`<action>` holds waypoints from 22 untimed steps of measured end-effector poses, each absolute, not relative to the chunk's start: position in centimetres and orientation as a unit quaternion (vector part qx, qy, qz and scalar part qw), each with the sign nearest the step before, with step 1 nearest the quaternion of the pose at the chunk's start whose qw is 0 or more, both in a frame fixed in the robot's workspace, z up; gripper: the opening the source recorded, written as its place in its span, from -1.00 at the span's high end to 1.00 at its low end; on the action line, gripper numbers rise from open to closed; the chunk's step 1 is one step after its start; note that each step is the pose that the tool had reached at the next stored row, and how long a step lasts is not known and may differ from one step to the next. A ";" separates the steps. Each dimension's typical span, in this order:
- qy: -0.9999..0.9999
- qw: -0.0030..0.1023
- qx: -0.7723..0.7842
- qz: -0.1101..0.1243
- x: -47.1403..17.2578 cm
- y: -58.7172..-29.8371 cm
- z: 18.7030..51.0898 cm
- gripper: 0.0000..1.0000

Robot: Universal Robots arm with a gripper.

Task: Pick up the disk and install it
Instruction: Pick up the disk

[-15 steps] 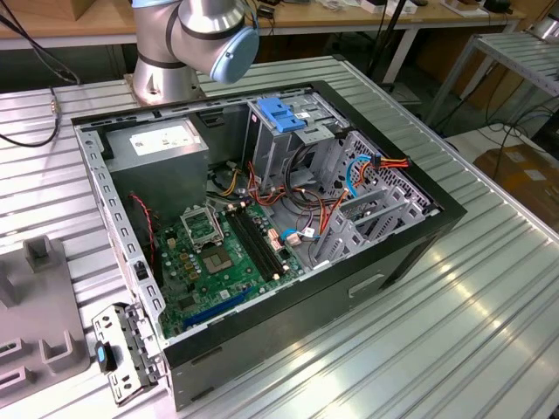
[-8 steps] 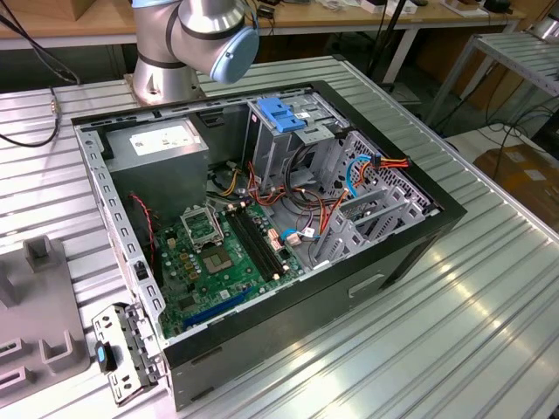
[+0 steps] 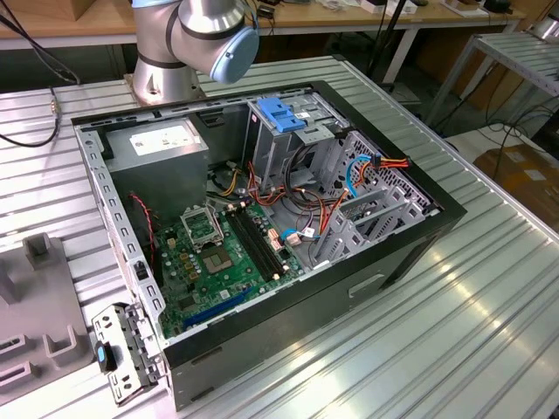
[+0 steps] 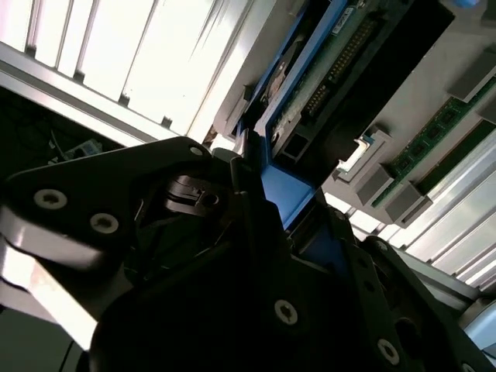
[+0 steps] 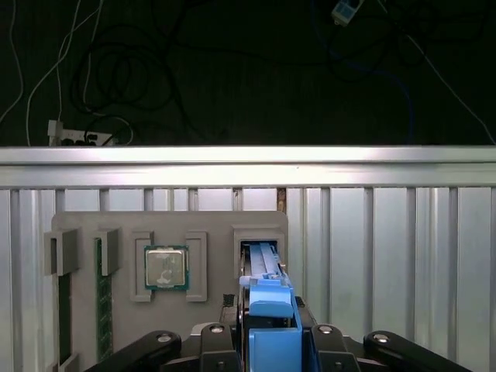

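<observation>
grips the disk (image 5: 270, 298) by its blue rail, with the gripper (image 5: 271, 319) closed tight on either side, as seen in both wrist views. stands on edge in a slot of the grey holder (image 5: 209, 225) on the ribbed metal table (image 5: 387, 256), just beside a processor chip (image 5: 166, 267). in the exterior view, lies open on the table: computer case (image 3: 367, 288).

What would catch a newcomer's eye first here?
The open black computer case on the ribbed metal table, its green motherboard bare. In the first wrist view, the black gripper grips the blue-railed metal disk standing in a grey tray.
</observation>
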State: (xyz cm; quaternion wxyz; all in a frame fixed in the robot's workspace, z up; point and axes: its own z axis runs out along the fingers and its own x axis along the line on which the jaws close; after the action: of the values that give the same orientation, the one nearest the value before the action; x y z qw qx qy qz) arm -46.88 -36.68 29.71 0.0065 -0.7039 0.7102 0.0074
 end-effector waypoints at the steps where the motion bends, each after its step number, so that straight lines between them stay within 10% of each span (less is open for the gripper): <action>1: 0.710 0.006 -0.704 0.007 -46.9 -36.7 29.7 0.25; 22: 0.719 0.007 -0.695 0.007 -46.9 -36.7 30.7 0.25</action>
State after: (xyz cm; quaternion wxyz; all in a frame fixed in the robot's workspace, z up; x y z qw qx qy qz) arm -46.88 -36.68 30.73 0.0066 -0.6953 0.7187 0.0073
